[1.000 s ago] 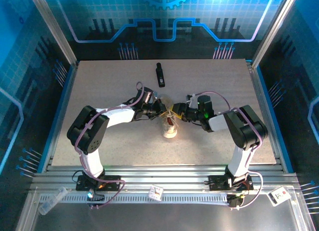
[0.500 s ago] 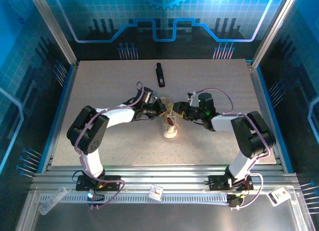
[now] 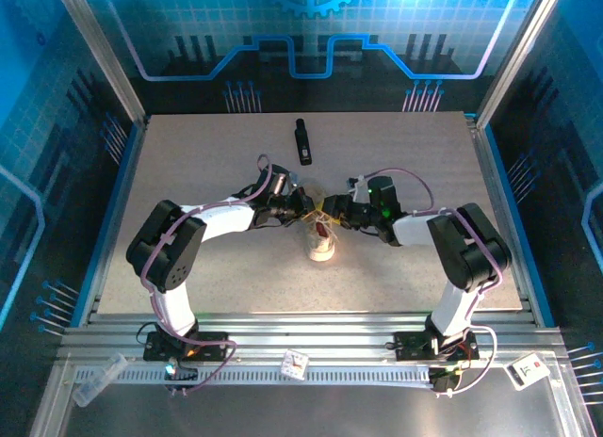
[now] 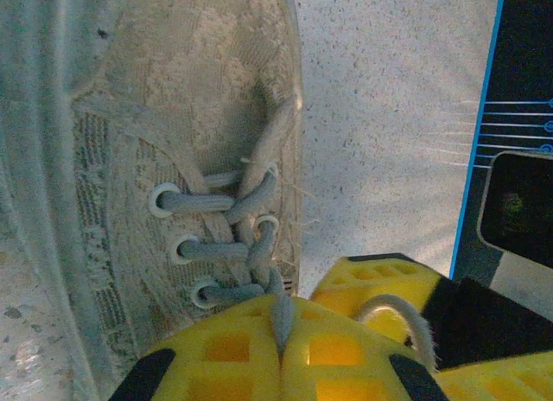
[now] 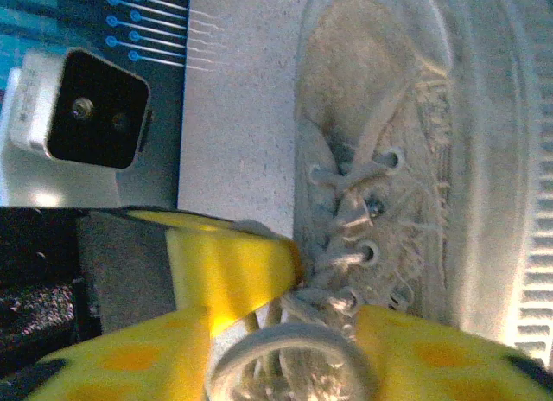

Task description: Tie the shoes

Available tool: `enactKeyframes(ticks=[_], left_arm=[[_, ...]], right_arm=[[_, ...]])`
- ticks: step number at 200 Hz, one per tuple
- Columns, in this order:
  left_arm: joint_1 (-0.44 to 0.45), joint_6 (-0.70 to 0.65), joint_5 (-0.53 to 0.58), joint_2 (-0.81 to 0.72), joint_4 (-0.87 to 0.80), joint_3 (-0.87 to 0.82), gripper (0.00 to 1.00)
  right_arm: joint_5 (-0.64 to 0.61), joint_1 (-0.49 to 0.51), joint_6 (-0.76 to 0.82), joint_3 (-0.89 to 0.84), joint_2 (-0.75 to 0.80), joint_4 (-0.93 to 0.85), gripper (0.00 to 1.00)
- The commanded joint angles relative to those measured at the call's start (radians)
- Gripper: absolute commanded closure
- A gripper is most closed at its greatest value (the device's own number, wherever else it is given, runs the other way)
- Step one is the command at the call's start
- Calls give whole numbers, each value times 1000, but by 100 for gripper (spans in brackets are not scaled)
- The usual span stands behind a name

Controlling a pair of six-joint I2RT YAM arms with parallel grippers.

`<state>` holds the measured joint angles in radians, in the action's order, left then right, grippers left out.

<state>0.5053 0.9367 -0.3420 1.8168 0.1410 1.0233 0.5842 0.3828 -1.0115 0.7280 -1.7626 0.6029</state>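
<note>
Two grippers at the knot: my left gripper [image 4: 282,336] is pressed together, pinching a lace strand [image 4: 278,304] just past the eyelets [image 4: 164,198]; my right gripper [image 5: 285,371] has fingers apart around a lace loop [image 5: 259,336], can't tell if it bites. Sneaker [image 3: 321,241] sits mid-table [image 3: 188,173], touching both. Best: left strand taut, right closes squarely on the loop. Laces thin, frayed; upper coarse knit
</note>
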Motion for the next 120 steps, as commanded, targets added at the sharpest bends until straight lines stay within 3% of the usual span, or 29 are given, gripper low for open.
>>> enactKeyframes(ticks=[1,15,47,120], left_arm=[[4,-25,-12,-43,-3,-22,100],[1,-38,-15,-49,-4,-30,100],[-20,-52,-84,-71,115,-90,100],[-60,-57,-126,-70,220,-155,100]], right_arm=[[-28,14,6,24,-13,16,73],[-44,9,29,25,-2,-6,90],[-79,-9,102,36,47,-98,100],[-67,-41,192,82,42,-202,100]])
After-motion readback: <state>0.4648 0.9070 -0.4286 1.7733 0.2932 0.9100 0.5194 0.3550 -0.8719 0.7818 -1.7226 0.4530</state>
